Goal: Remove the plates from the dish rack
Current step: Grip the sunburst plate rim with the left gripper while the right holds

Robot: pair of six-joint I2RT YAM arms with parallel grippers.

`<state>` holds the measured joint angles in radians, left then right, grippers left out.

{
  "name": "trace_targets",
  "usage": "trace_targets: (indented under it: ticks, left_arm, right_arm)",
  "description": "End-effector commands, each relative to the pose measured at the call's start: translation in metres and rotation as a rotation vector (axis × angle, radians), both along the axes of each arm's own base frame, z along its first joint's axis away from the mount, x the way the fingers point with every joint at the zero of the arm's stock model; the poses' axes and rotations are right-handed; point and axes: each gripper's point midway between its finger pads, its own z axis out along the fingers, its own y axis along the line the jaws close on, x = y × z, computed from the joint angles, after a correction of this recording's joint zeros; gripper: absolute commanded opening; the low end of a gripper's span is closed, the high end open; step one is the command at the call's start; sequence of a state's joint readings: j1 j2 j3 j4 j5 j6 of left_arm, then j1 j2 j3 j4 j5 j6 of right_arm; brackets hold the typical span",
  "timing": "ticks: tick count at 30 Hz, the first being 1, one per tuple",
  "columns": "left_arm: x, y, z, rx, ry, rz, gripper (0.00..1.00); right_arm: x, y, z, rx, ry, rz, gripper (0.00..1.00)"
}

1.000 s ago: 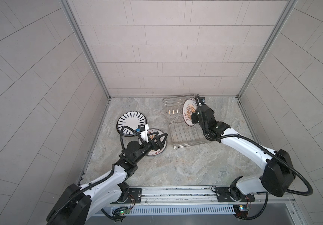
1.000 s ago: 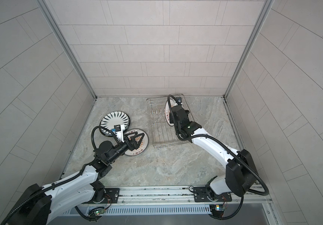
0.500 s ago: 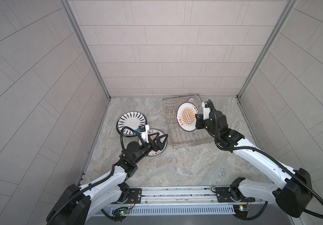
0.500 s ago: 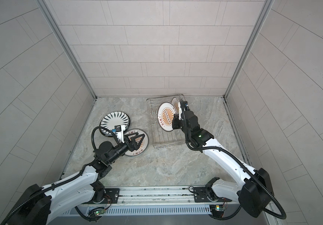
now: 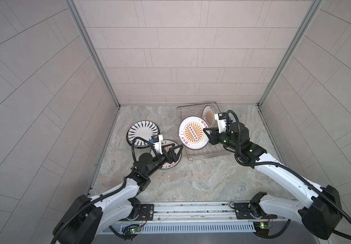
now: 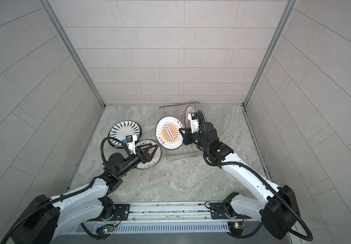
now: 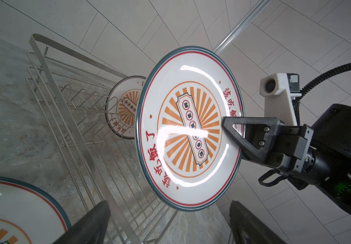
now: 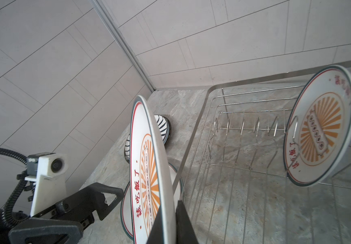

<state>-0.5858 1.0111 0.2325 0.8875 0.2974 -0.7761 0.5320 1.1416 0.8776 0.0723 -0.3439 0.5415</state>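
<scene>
My right gripper (image 5: pixel 209 135) (image 6: pixel 184 135) (image 8: pixel 170 213) is shut on the rim of an orange sunburst plate (image 5: pixel 193 134) (image 6: pixel 169 133) (image 7: pixel 189 126) (image 8: pixel 147 169), holding it on edge above the left side of the dish rack (image 5: pixel 204 157) (image 6: pixel 181 157) (image 7: pixel 68 118) (image 8: pixel 193 135). Another sunburst plate (image 5: pixel 208 114) (image 6: pixel 190 111) (image 7: pixel 123 105) (image 8: pixel 320 131) stands among the rack's prongs. My left gripper (image 5: pixel 176 146) (image 6: pixel 149 147) (image 7: pixel 169 213) is open just below the held plate's lower rim, not touching it, over a sunburst plate (image 5: pixel 170 165) (image 6: pixel 156 157) (image 7: pixel 11 207) lying flat on the table.
A black radial-striped plate (image 5: pixel 141 133) (image 6: pixel 123 131) (image 8: pixel 162 126) lies stacked on another near the left wall. The rack sits against the back wall, right of centre. The tiled walls close in on three sides.
The right gripper has lifted the sunburst plate out of the rack's prongs and carried it leftward toward the left gripper, turning its face up. The left arm has hardly moved.
</scene>
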Motion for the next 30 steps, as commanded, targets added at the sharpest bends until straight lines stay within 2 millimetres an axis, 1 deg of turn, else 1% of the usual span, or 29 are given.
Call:
trace_targets:
  ticks: [1, 4, 7, 9, 11, 13, 15, 16, 20, 22, 24, 28, 30]
  left_arm:
    - [0.001, 0.006, 0.005, -0.066, -0.009, 0.038, 0.90]
    - [0.001, 0.012, 0.007, -0.110, -0.015, 0.063, 0.85]
    - [0.002, 0.012, 0.009, -0.122, -0.015, 0.066, 0.75]
    - [0.002, 0.012, 0.008, -0.122, -0.009, 0.063, 0.64]
    - [0.002, 0.011, 0.009, -0.124, -0.007, 0.059, 0.50]
    - [0.002, 0.011, 0.008, -0.125, -0.003, 0.058, 0.47]
    - [0.002, 0.010, 0.008, -0.124, -0.003, 0.055, 0.39]
    - [0.002, 0.010, 0.008, -0.123, -0.001, 0.054, 0.37]
    - [0.003, 0.009, 0.007, -0.125, 0.001, 0.053, 0.35]
    - [0.003, 0.009, 0.007, -0.126, 0.003, 0.054, 0.30]
    - [0.003, 0.009, 0.006, -0.127, 0.008, 0.054, 0.29]
    - [-0.001, 0.006, 0.012, -0.157, 0.005, 0.024, 0.29]
    - [-0.004, 0.005, 0.015, -0.175, -0.004, 0.007, 0.26]
  right_arm:
    - [-0.008, 0.013, 0.027, 0.091, -0.061, 0.076, 0.08]
    - [-0.010, 0.019, 0.024, 0.089, -0.056, 0.096, 0.08]
    - [-0.012, 0.023, 0.021, 0.096, -0.057, 0.118, 0.08]
    - [-0.015, 0.026, 0.021, 0.100, -0.059, 0.134, 0.08]
    - [-0.016, 0.028, 0.020, 0.096, -0.062, 0.145, 0.08]
    - [-0.017, 0.030, 0.018, 0.092, -0.058, 0.152, 0.09]
    - [-0.017, 0.032, 0.016, 0.088, -0.056, 0.158, 0.09]
    - [-0.017, 0.033, 0.015, 0.087, -0.053, 0.160, 0.09]
    - [-0.018, 0.035, 0.015, 0.086, -0.053, 0.171, 0.09]
    - [-0.019, 0.037, 0.014, 0.084, -0.051, 0.179, 0.09]
    - [-0.021, 0.039, 0.012, 0.084, -0.046, 0.187, 0.09]
    - [-0.025, 0.044, 0.007, 0.106, -0.031, 0.205, 0.09]
    - [-0.027, 0.043, 0.005, 0.112, -0.032, 0.201, 0.09]
